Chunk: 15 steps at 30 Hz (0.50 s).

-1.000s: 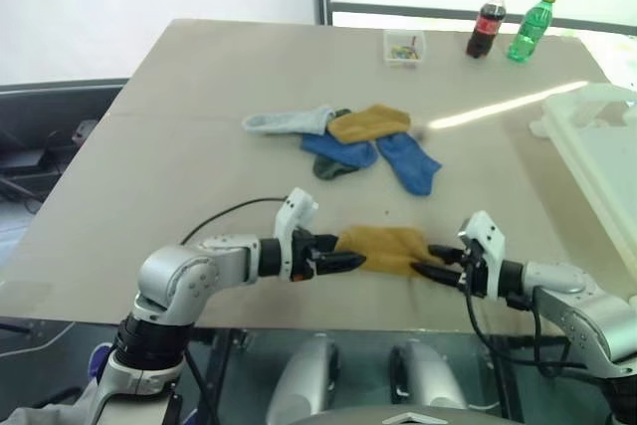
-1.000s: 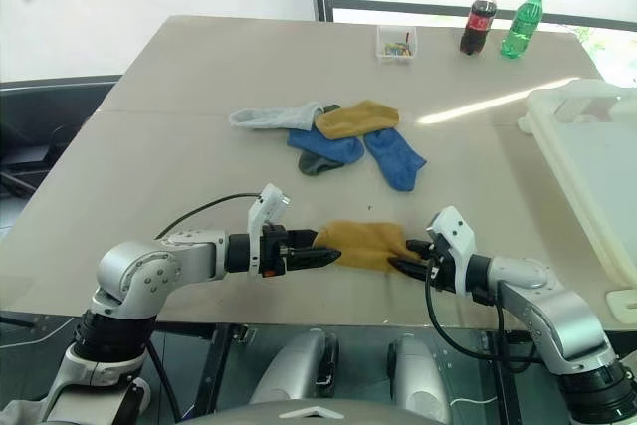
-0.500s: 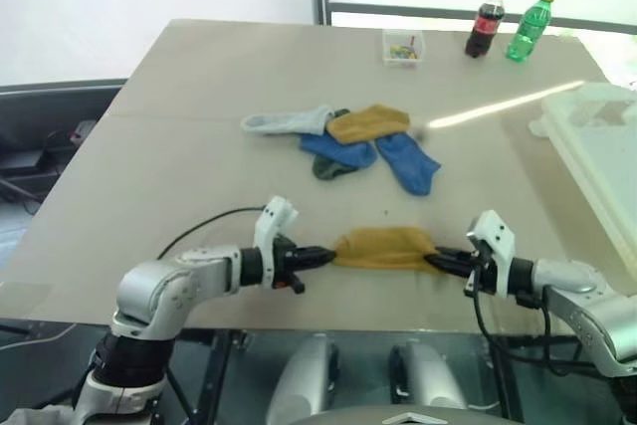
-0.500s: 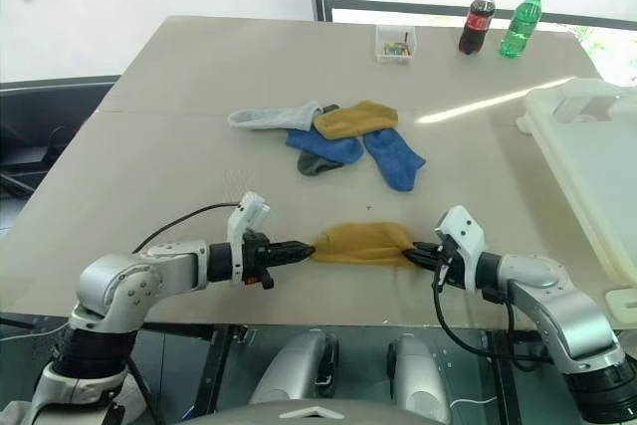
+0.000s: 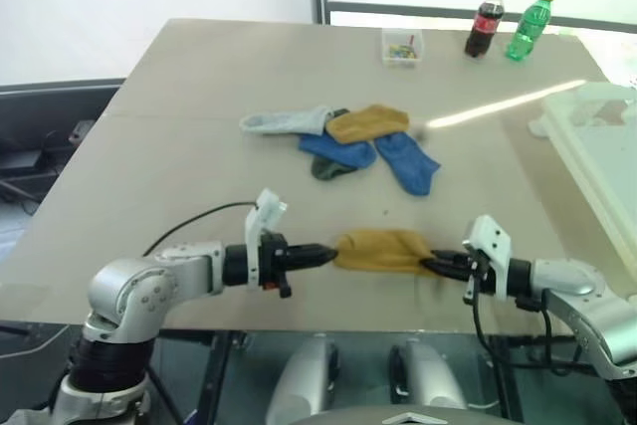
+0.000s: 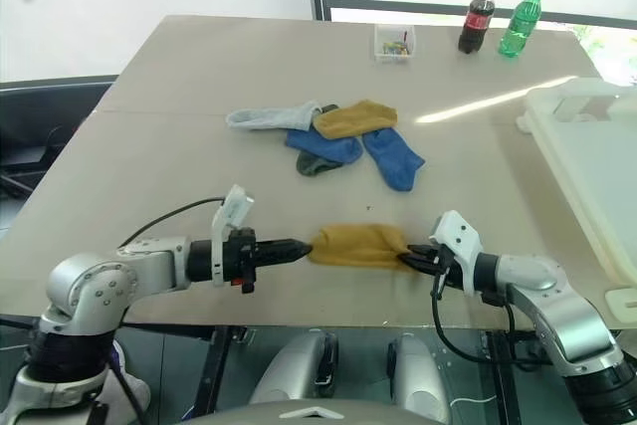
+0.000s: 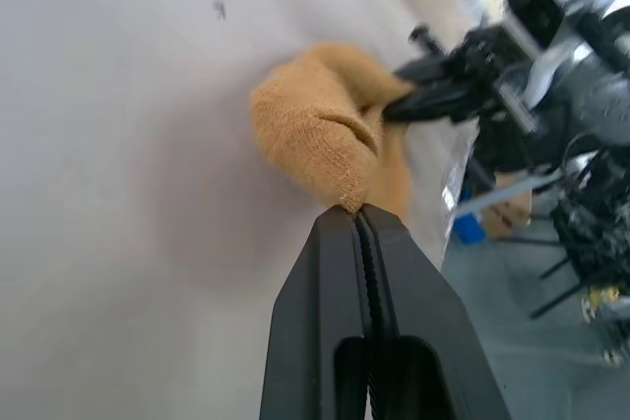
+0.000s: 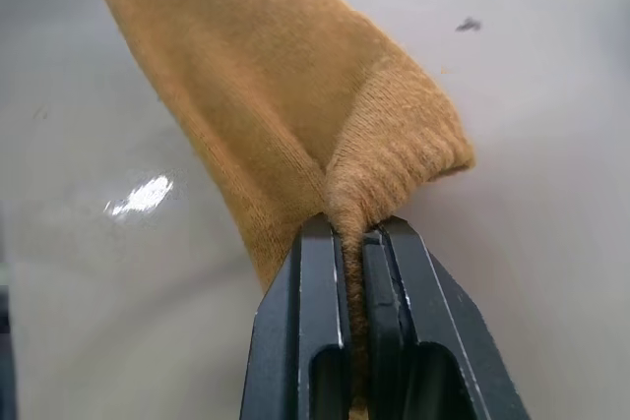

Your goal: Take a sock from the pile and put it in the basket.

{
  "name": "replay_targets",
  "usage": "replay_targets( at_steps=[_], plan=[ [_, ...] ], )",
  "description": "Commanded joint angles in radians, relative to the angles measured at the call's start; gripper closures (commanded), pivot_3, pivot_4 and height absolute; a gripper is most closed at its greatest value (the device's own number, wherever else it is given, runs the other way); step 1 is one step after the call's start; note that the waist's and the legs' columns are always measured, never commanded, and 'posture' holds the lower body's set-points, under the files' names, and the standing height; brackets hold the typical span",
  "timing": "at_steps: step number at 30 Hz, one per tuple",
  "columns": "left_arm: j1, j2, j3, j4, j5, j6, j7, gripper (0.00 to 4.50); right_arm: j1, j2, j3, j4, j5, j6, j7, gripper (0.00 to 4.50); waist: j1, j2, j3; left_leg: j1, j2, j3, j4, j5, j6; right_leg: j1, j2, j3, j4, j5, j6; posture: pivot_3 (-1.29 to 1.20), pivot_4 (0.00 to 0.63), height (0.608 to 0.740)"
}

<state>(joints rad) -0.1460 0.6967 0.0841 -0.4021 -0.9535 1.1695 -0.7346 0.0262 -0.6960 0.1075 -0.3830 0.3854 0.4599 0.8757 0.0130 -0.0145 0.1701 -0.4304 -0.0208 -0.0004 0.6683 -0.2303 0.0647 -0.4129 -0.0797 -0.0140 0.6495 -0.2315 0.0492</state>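
Left eye view: one mustard sock (image 5: 382, 250) stretched near the front edge of the beige table (image 5: 179, 136), clear of the pile (image 5: 343, 140); the left gripper (image 5: 326, 255) is clamped on its left end and the right gripper (image 5: 432, 265) on its right end; the pile holds one light grey, one mustard, two blue and one dark green sock, five in all, mid-table and well apart from the held sock; the white basket (image 5: 597, 161) sits at the table's right edge; at the far edge stand one small clear box (image 5: 403, 47), one cola bottle (image 5: 485, 23) and one green bottle (image 5: 528, 25); a bright window lies behind and a streak of sunlight crosses the tabletop; nothing stands between the held sock and the basket

Left wrist view: the two black fingers (image 7: 335, 282) are pressed together on a pinch of the sock's edge, the other gripper biting the far end

Right wrist view: the fingers (image 8: 317, 302) are closed on a fold of mustard fabric, the sock running away over the glossy tabletop
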Motion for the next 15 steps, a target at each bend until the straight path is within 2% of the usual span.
replay_targets(
  at_steps=[1,4,8,10,13,15],
  plan=[
    [0.023,0.005,0.007,-0.01,0.016,-0.042,-0.014,4.47,0.001,0.003,0.003,-0.027,-0.015,-0.024,-0.002,4.5,0.002,0.0,0.0,0.0,0.0,0.0,0.0,0.0,0.0,0.0,0.0,0.0,0.0,0.0,0.0,0.0,0.15,0.729],
    [0.035,0.014,0.011,0.012,0.022,-0.057,-0.031,3.56,-0.001,0.015,0.01,-0.022,-0.024,-0.027,-0.009,4.5,0.004,0.0,0.0,0.0,0.0,0.0,0.0,0.0,0.0,0.0,0.0,0.0,-0.001,0.0,0.0,0.0,0.15,0.729],
    [0.078,0.022,0.047,0.015,0.042,-0.118,-0.052,1.81,-0.002,0.028,-0.001,-0.029,-0.008,-0.013,-0.013,4.5,0.001,0.0,0.0,0.0,0.0,0.0,0.0,0.0,0.0,0.0,-0.001,0.0,-0.002,0.0,0.0,0.0,0.15,0.729],
    [0.098,0.034,0.055,0.01,0.049,-0.143,-0.075,1.81,-0.004,0.031,-0.01,-0.033,0.02,0.014,-0.004,4.5,0.001,0.0,0.0,0.0,0.0,0.0,-0.001,-0.001,-0.001,0.0,0.0,0.0,-0.002,0.0,0.0,0.0,0.15,0.729],
    [0.117,0.05,0.062,0.014,0.069,-0.189,-0.107,1.76,-0.005,0.041,-0.02,-0.049,0.038,0.013,-0.005,3.48,0.001,0.0,0.0,0.0,0.001,0.0,-0.001,-0.002,-0.004,-0.001,-0.001,0.0,-0.002,0.0,0.0,0.0,0.15,0.729],
    [0.105,0.04,0.072,0.017,0.07,-0.224,-0.115,1.76,0.007,0.047,-0.022,-0.071,0.008,-0.04,-0.023,2.53,0.003,0.0,0.0,0.0,0.0,0.0,-0.001,-0.002,-0.004,-0.001,-0.001,0.0,-0.003,0.0,0.0,0.0,0.15,0.729]
  ],
)
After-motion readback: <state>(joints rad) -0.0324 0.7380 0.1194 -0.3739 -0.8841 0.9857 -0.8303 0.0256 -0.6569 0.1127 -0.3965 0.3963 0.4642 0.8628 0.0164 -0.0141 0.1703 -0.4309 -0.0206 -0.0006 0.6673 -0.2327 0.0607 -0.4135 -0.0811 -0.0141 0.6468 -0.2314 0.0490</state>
